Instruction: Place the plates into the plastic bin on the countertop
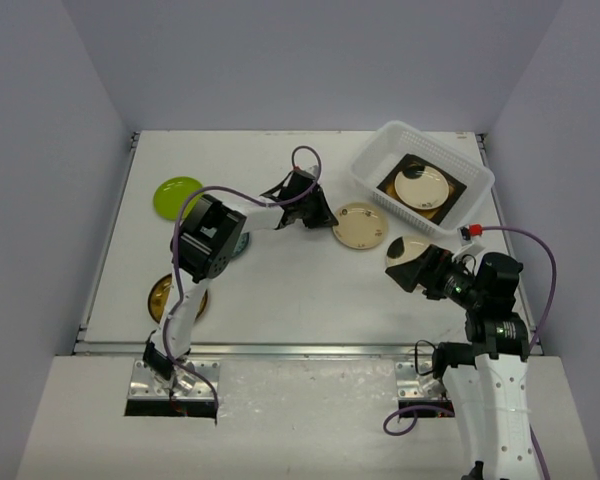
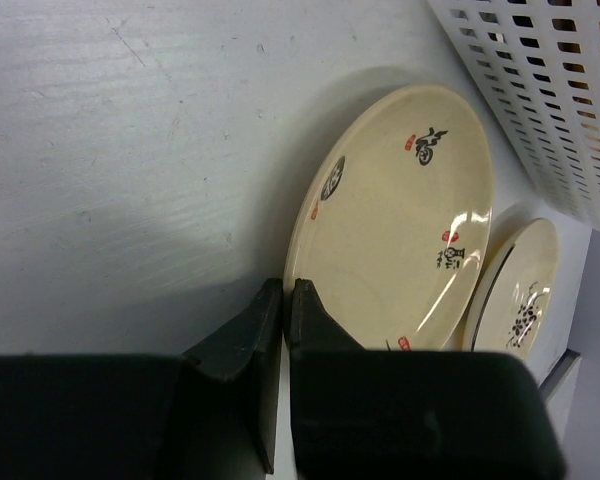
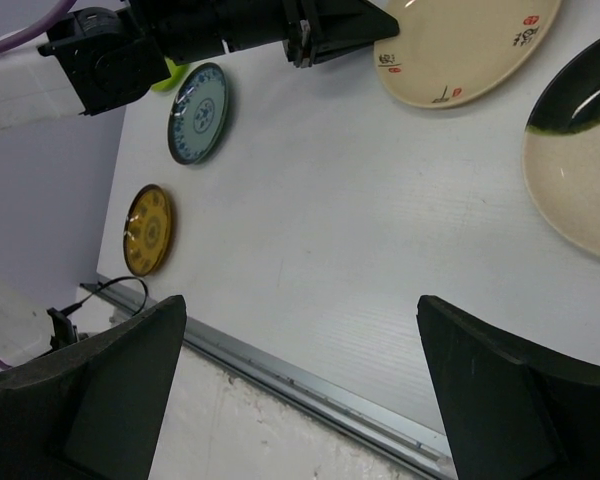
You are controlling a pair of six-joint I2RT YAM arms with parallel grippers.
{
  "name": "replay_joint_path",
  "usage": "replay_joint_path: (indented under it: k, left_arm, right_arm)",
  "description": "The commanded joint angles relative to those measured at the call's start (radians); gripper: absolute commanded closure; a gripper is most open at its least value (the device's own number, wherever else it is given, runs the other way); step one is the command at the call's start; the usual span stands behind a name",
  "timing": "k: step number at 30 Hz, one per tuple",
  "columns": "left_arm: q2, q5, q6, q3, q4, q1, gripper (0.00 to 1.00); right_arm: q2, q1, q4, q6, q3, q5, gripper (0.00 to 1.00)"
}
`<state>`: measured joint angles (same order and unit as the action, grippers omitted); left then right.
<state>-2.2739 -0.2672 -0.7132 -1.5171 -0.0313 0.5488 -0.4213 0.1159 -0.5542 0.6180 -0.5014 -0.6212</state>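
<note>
At least two plates [image 1: 421, 186] lie in the plastic bin [image 1: 372, 150], five more wait on the worktop [image 1: 280, 290], the left end effector [image 2: 285, 290] is closed at the rim of the cream plate [image 2: 400, 220], and the right end effector [image 3: 300, 390] is wide and empty.

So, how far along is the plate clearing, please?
Done: a dark square plate and a cream round plate lie in the plastic bin. In hand: the left hand is shut by the cream lettered plate; right hand open. Left: that plate, plus the dark-edged plate, lime green plate, blue-patterned plate and yellow-brown plate.
</note>
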Motion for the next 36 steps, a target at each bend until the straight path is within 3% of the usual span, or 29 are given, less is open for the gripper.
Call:
replay_joint_path:
  k: [1,3,5,9,12,16,19,22,24,27,28,29,30,31,36]
  left_arm:
    - [0.084,0.081,0.029,0.101,0.048,-0.01,1.0]
    - [0.19,0.139,0.008,0.244,-0.023,-0.013,1.0]
    - [0.421,0.195,-0.028,0.474,-0.111,-0.011,1.0]
    - [0.756,0.101,-0.061,0.737,-0.223,0.005,1.0]
    - [0.848,0.076,-0.075,0.818,-0.233,0.071,1.0]
    - [0.953,0.107,-0.081,0.836,-0.193,0.166,1.0]
    - [0.998,0.091,-0.094,0.848,-0.188,0.201,1.0]
    - [1.009,0.071,-0.106,0.865,-0.197,0.204,1.0]
    - [1.019,0.062,-0.113,0.874,-0.208,0.204,1.0]
    - [1.034,0.086,-0.112,0.874,-0.185,0.204,0.98]
    - [1.049,0.106,-0.106,0.866,-0.159,0.204,0.63]
    - [1.062,0.161,-0.104,0.851,-0.097,0.204,0.4]
    - [1.095,0.187,-0.097,0.846,-0.067,0.204,0.07]
    - [1.119,0.239,-0.089,0.832,-0.001,0.204,0.0]
    - [1.352,0.453,-0.032,0.788,0.277,0.204,0.0]
  right_arm:
    - [0.003,0.002,0.048,-0.023,-0.01,-0.007,0.01]
    - [0.002,0.004,0.084,0.002,0.023,-0.006,0.01]
    - [-0.04,0.002,0.164,0.04,0.081,-0.052,0.01]
    - [-0.207,-0.002,0.416,0.15,0.161,-0.262,0.01]
    - [-0.305,-0.054,0.7,0.23,0.225,-0.274,0.01]
    - [-0.476,-0.201,0.712,0.155,0.178,-0.085,0.04]
    - [-0.574,-0.259,0.79,0.181,0.184,-0.073,0.31]
    - [-0.571,-0.272,0.801,0.188,0.199,-0.055,0.58]
    - [-0.565,-0.274,0.801,0.192,0.204,-0.051,0.96]
    - [-0.526,-0.274,0.761,0.189,0.204,-0.016,1.0]
    - [-0.512,-0.275,0.734,0.187,0.199,0.002,1.0]
    - [-0.5,-0.274,0.713,0.186,0.192,0.023,1.0]
    - [-0.49,-0.271,0.671,0.178,0.17,0.062,1.0]
    - [-0.488,-0.261,0.638,0.159,0.148,0.09,1.0]
    - [-0.595,-0.061,0.557,0.219,-0.03,0.117,1.0]
